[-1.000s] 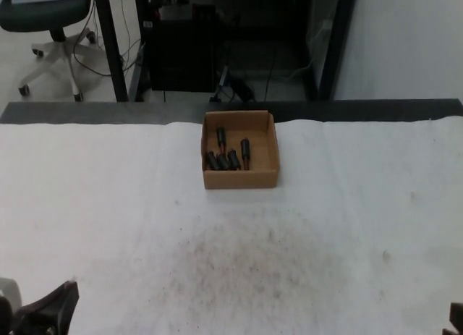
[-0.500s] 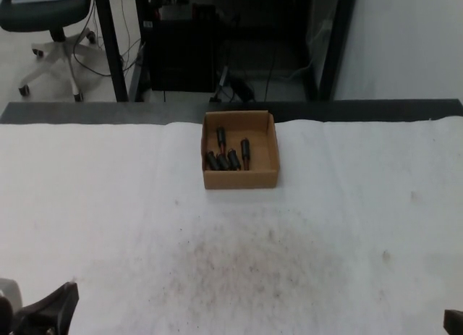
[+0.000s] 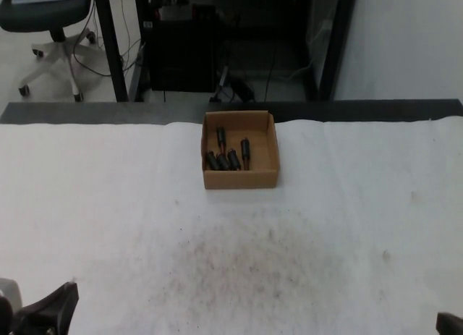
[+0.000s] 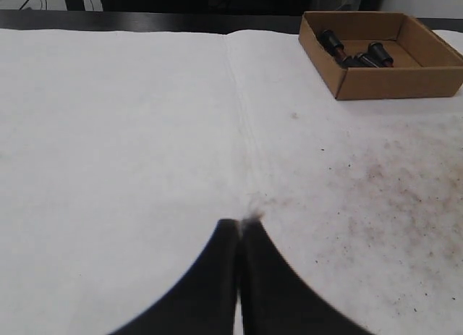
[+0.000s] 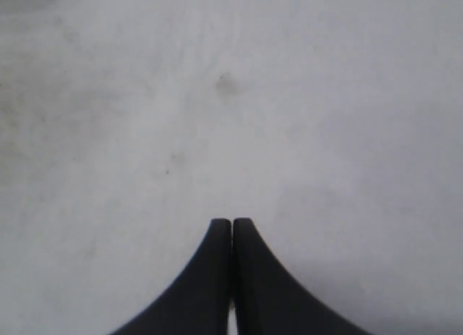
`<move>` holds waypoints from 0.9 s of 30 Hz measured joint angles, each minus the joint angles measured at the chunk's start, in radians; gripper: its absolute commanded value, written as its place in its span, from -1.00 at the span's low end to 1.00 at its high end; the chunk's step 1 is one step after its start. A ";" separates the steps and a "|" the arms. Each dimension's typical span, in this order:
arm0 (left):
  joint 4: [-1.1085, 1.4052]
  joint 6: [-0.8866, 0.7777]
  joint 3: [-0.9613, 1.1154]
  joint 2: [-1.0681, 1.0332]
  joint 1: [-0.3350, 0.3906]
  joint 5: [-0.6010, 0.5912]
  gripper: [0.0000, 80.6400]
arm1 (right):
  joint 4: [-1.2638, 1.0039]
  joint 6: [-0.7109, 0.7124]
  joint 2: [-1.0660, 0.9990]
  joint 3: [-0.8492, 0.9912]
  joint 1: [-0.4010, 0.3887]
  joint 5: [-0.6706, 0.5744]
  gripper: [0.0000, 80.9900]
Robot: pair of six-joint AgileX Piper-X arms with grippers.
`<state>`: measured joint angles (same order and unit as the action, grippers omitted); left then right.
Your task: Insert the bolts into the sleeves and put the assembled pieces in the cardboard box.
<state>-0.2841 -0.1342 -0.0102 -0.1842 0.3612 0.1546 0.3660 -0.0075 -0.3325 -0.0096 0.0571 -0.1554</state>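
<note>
Right gripper (image 5: 231,223) slightly shifted since before; it and left gripper (image 4: 239,225) closed tight, empty.

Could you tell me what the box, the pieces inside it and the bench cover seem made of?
cardboard box: plain brown matte cardboard, thin walls.
dark pieces: possibly metal or plastic, too small to tell.
bench cover: white matte cloth or paper, creased and dirt-speckled.
</note>
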 measured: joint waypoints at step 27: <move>0.024 0.000 0.000 0.181 -0.038 0.001 -0.99 | 0.001 0.000 0.112 0.000 -0.045 0.000 -0.99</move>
<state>-0.2602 -0.1342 -0.0102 -0.0033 0.3229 0.1561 0.3675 -0.0075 -0.2210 -0.0096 0.0122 -0.1554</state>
